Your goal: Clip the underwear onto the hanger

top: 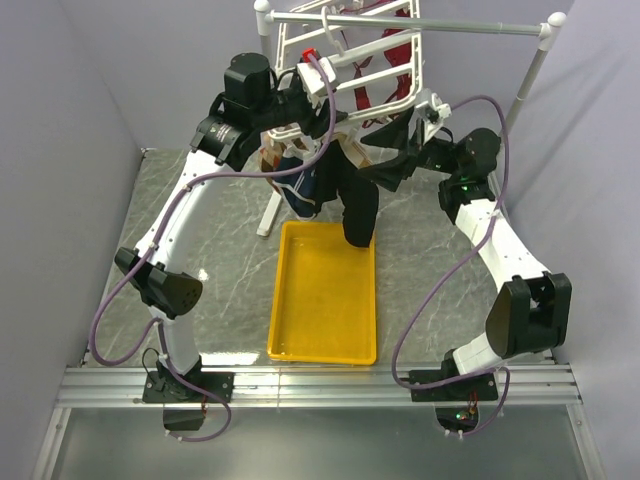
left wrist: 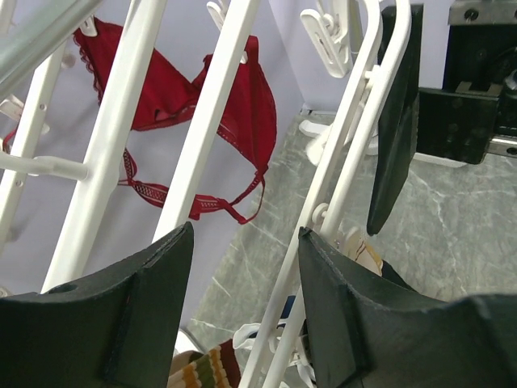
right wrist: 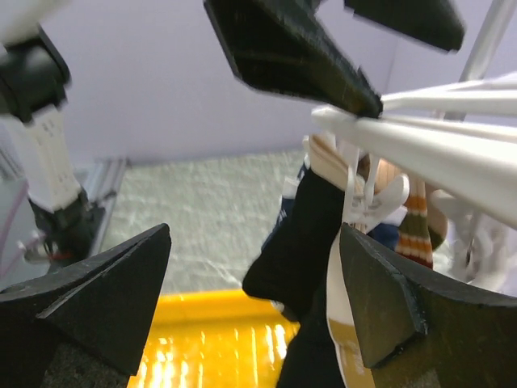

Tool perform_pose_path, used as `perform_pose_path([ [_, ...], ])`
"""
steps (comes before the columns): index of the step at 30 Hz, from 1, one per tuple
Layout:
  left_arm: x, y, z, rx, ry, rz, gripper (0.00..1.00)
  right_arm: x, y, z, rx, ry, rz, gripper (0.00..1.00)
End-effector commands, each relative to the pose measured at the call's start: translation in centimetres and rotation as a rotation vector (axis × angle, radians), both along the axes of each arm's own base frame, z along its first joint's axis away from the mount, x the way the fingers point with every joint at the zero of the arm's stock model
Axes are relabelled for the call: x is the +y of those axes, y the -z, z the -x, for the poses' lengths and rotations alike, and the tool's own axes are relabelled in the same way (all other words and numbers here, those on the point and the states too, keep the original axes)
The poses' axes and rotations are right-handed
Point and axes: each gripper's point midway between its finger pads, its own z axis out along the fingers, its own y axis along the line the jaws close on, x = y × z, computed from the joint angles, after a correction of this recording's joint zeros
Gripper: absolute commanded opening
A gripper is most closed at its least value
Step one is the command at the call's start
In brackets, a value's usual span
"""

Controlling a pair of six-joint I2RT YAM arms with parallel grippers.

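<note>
The black underwear (top: 358, 205) hangs from the near edge of the white hanger (top: 300, 40), its lower end dangling over the yellow tray. In the right wrist view the black cloth (right wrist: 311, 230) and its beige waistband (right wrist: 349, 343) hang between my open right gripper (right wrist: 254, 234), close to the right finger. A white clip (right wrist: 361, 190) sits at the waistband; I cannot tell whether it bites. My right gripper (top: 397, 160) is beside the cloth. My left gripper (top: 305, 88) is open at the rack's edge, and a rack bar (left wrist: 323, 202) runs by its right finger (left wrist: 347, 315).
A red garment (left wrist: 202, 97) hangs on the rack's far side. A navy pair (top: 300, 195) and a striped sock (right wrist: 416, 230) hang under the rack. A yellow tray (top: 325, 300) lies below. The white pole stand (top: 430, 25) crosses above the rack.
</note>
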Motion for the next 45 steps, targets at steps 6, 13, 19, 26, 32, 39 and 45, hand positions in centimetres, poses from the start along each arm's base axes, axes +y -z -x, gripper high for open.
perform_pose_path([
  [6, 0.6, -3.7, 1.0, -0.058, -0.002, 0.065, 0.61, -1.0, -5.4, 0.7, -0.006, 0.077, -0.217, 0.93],
  [13, 0.6, -3.4, 0.9, -0.056, -0.010, 0.062, 0.61, -1.4, -8.0, 1.8, -0.122, 0.101, -0.256, 0.93],
  [19, 0.7, -3.3, 0.7, -0.050, -0.018, 0.064, 0.61, -1.8, -7.7, 2.7, -0.200, 0.126, -0.233, 0.93],
  [26, 1.0, -3.6, 0.6, -0.048, -0.024, 0.074, 0.61, -1.7, -7.2, 4.3, -0.252, 0.056, -0.127, 0.93],
  [32, 1.8, -3.9, 0.6, -0.026, -0.032, 0.098, 0.61, -1.9, -6.1, 5.1, -0.202, -0.001, -0.007, 0.93],
  [39, 2.7, -4.4, 2.4, -0.005, 0.032, 0.105, 0.61, -3.5, -5.6, 6.1, -0.205, 0.062, 0.080, 0.91],
  [45, 3.2, -4.7, 3.7, -0.002, 0.064, 0.098, 0.61, -7.8, -5.2, 4.0, -0.107, 0.240, 0.045, 0.91],
])
